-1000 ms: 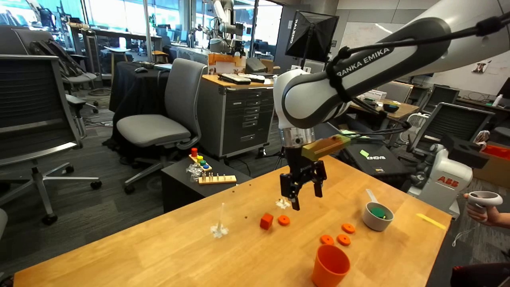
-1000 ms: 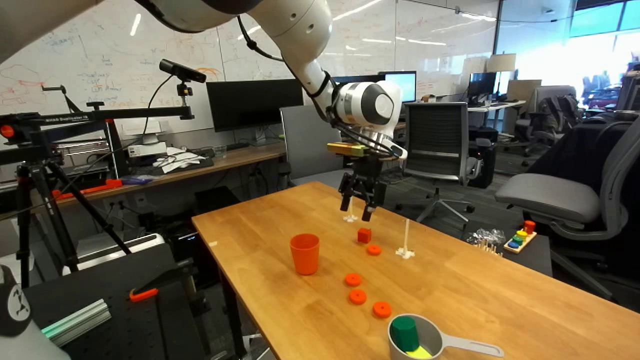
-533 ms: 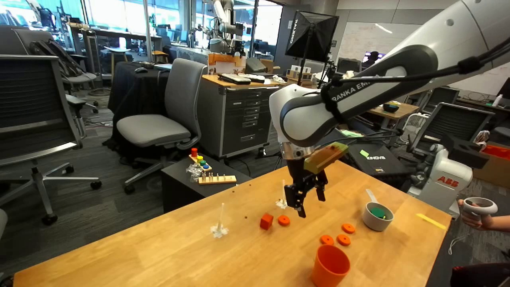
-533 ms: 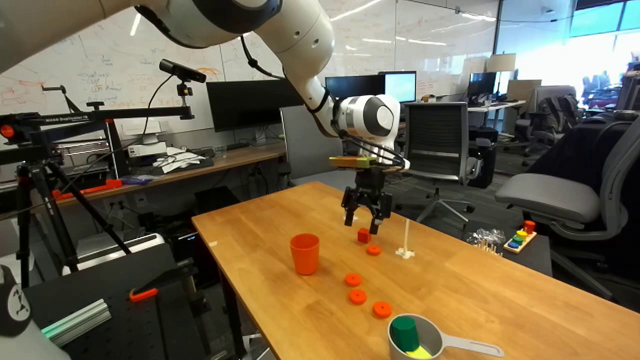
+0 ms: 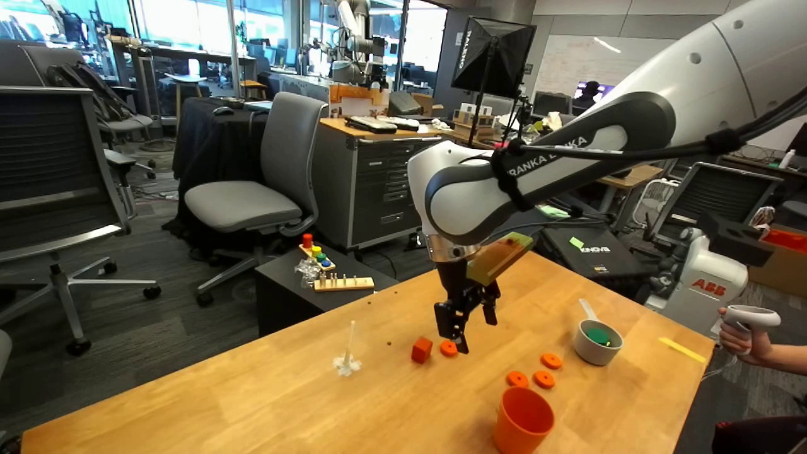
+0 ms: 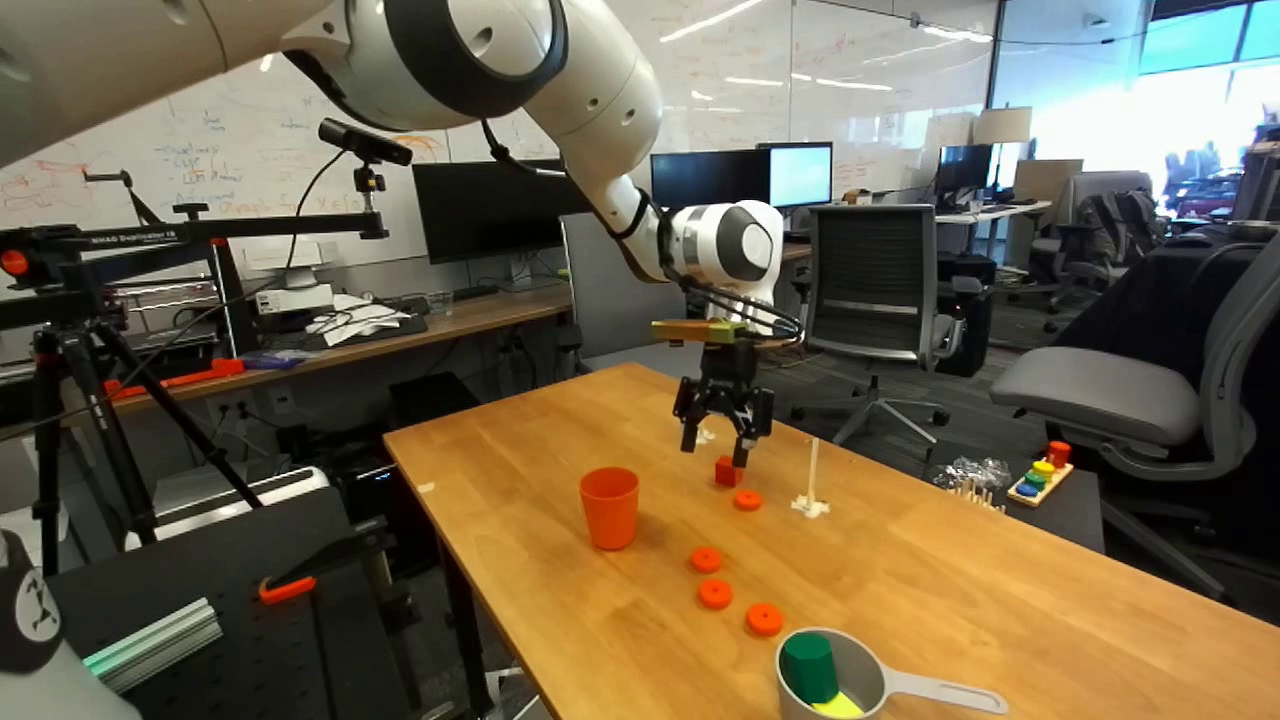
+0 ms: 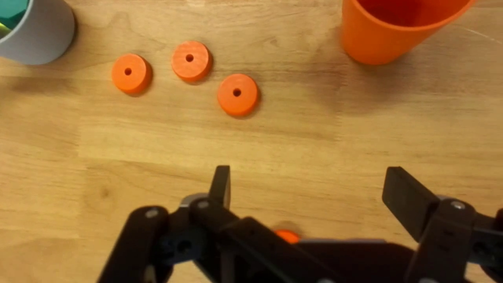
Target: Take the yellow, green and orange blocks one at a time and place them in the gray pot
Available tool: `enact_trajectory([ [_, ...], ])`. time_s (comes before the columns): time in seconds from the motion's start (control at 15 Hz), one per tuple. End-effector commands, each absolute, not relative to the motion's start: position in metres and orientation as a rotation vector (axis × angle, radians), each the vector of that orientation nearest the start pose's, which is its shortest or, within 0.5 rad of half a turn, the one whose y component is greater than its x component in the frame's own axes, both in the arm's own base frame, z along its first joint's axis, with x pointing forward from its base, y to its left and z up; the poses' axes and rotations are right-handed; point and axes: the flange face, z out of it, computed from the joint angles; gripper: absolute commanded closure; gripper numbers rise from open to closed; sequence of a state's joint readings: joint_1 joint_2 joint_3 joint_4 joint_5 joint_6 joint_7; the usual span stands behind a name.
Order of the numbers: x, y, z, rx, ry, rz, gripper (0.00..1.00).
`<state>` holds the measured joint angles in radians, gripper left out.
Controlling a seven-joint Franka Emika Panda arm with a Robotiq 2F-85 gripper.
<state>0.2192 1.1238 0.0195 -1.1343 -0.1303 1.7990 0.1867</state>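
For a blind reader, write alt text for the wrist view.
An open claw hangs empty over a wooden table, partly hiding an orange piece. Three orange discs lie between an orange cup and a gray pot holding a green block.

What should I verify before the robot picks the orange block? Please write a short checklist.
1. Gripper open and holding nothing: ok.
2. Green block and yellow block inside the pot: ok.
3. Orange block lying on the table: ok.
4. Gripper directly above the orange block: not ok; in an exterior view it is off to one side.
5. Free space around the orange block: probably not ok; an orange disc lies close beside it.
6. Orange block seen in the wrist view: cannot tell; the orange edge there may be the disc.
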Motion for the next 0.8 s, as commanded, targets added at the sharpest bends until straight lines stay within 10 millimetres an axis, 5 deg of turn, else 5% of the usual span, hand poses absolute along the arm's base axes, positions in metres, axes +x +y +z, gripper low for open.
enact_trajectory([
  [0.0,0.702,0.173,0.088,-3.239,-0.225,0.614,0.00],
  [0.73,0.724,0.178,0.076,-3.239,-0.228,0.521,0.00],
])
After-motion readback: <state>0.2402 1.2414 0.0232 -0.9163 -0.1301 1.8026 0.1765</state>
